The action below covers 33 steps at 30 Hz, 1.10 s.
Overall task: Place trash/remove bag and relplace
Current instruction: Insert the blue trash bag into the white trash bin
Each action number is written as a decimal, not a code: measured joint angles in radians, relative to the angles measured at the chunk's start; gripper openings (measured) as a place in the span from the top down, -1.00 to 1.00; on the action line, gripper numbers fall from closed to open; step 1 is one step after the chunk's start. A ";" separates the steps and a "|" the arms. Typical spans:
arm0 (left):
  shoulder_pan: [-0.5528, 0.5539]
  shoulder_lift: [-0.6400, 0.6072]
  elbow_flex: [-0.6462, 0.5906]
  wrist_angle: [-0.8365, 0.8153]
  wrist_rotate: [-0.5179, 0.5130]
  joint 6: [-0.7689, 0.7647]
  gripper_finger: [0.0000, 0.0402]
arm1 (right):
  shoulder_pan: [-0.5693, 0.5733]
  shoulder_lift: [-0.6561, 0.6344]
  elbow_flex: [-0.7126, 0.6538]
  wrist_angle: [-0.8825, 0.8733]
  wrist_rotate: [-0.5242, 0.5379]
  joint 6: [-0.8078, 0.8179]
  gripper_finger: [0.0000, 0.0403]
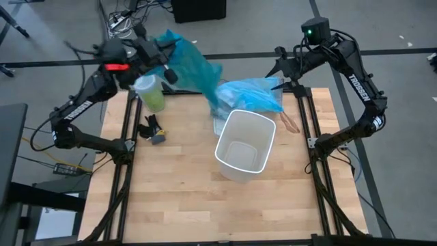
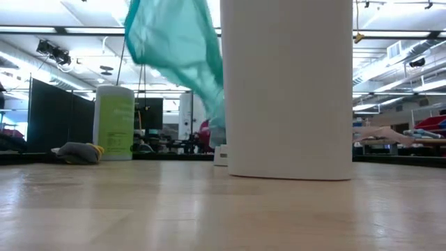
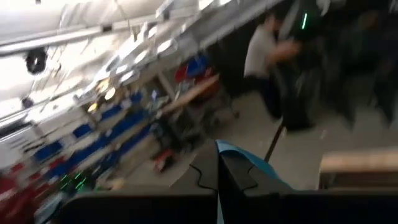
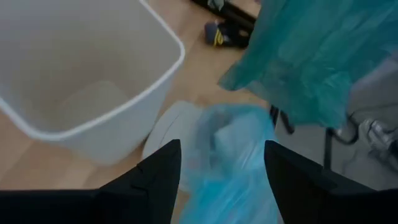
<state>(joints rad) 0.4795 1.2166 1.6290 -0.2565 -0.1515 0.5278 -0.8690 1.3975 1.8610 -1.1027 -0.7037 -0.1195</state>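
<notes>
Bin-liner change, mid-swap. Left gripper raised over the far left edge of the table, fingers pinched tight on a teal-green plastic bag hanging in the air toward the far middle. Right gripper raised at the far right edge, fingers spread wide above the light sky-blue bag, apparently gripping nothing. That bag lying crumpled on the far right of the table, just beyond the white bin, partly over a white lid-like disc. Bin upright near the table's centre, bare inside, no liner, no trash in sight. Green-labelled canister and a small dark-and-yellow bundle by the left edge. Step in hand, by the look of it: old liner out, fresh one being readied. Next move likely calling for the hanging bag's mouth to be opened and brought down squarely over the bin rim.
</notes>
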 joint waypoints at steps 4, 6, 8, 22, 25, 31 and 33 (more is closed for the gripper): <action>-0.042 -0.001 0.081 -0.001 0.078 -0.080 1.00 | 0.040 0.000 0.000 0.106 0.018 0.009 -0.15; -0.066 0.000 0.112 0.003 0.130 -0.122 1.00 | 0.058 0.000 0.000 0.159 0.058 0.013 -0.16; -0.091 0.000 0.137 0.020 0.184 -0.176 1.00 | 0.074 0.000 0.000 0.205 0.089 0.013 -0.16; -0.222 0.010 0.179 0.111 0.238 -0.225 1.00 | 0.201 0.008 0.000 0.314 0.245 0.022 -0.16; -0.228 0.013 0.179 0.138 0.240 -0.220 1.00 | 0.242 0.008 0.000 0.302 0.272 0.021 -0.03; -0.226 0.018 0.179 0.133 0.214 -0.217 1.00 | 0.354 0.008 0.000 0.240 0.258 0.012 0.80; -0.227 0.021 0.179 0.140 0.209 -0.215 1.00 | 0.391 0.008 0.000 0.231 0.259 0.016 0.94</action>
<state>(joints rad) 0.2520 1.2376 1.8076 -0.1169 0.0570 0.3124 -0.4777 1.4052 1.8610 -0.8713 -0.4446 -0.1035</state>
